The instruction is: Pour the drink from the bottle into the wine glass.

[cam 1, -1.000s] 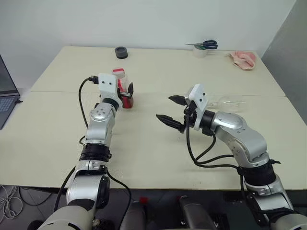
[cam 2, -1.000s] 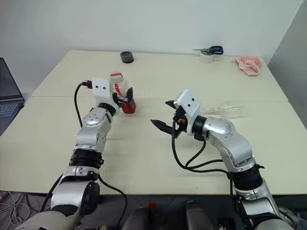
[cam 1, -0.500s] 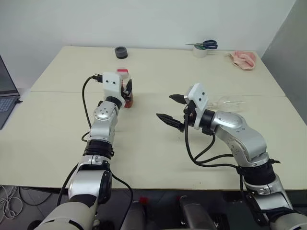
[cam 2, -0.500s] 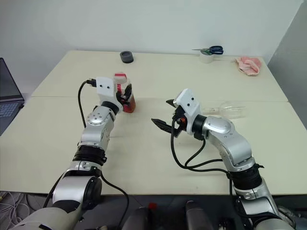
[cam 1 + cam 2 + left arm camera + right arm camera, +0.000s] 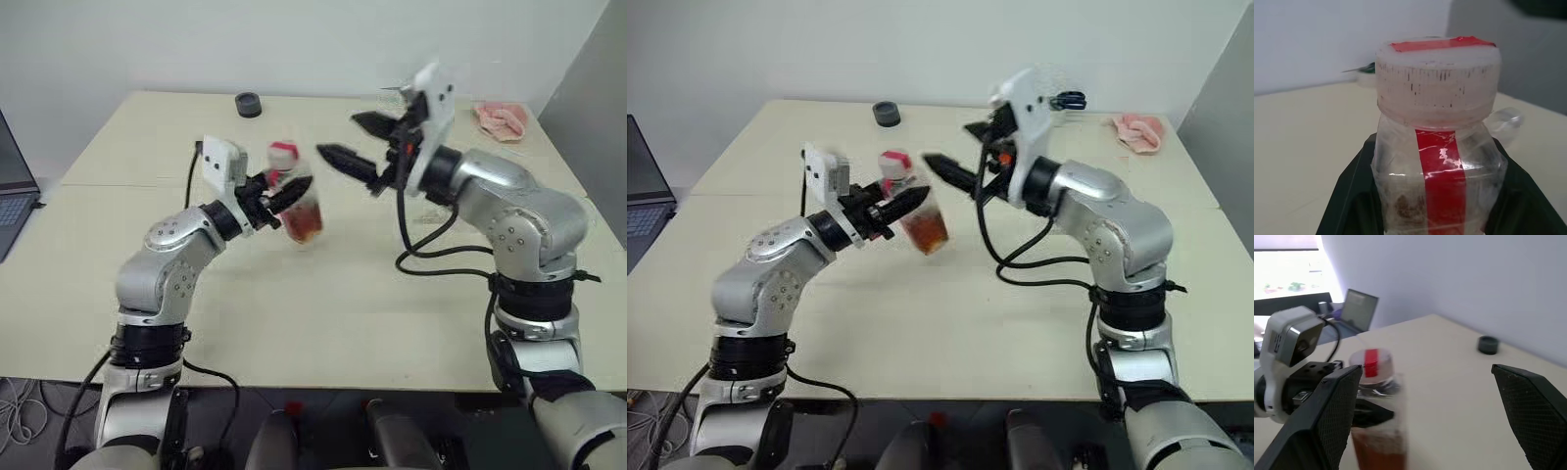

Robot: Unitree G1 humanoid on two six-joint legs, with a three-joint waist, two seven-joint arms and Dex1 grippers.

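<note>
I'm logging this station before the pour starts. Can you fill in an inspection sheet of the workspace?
Surface: cream table, bare in front.
Job's things: bottle with reddish drink, cap on, held above the table; wine glass lying on its side.
Clutter: black roll, scissors, pink cloth along the far edge.
Grippers: left pincer shut on the bottle; right pincer open, raised beside the cap.
Cables: black, looping off both wrists.
Surroundings: laptop, white wall.

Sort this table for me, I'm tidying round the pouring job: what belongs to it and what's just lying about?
Job: small clear plastic bottle with red label strip and pink-red cap, in the left gripper; reddish-brown drink inside it; clear wine glass; open right gripper.
Lying about: small black round object; crumpled pink cloth; blue-handled scissors; grey laptop.
</note>
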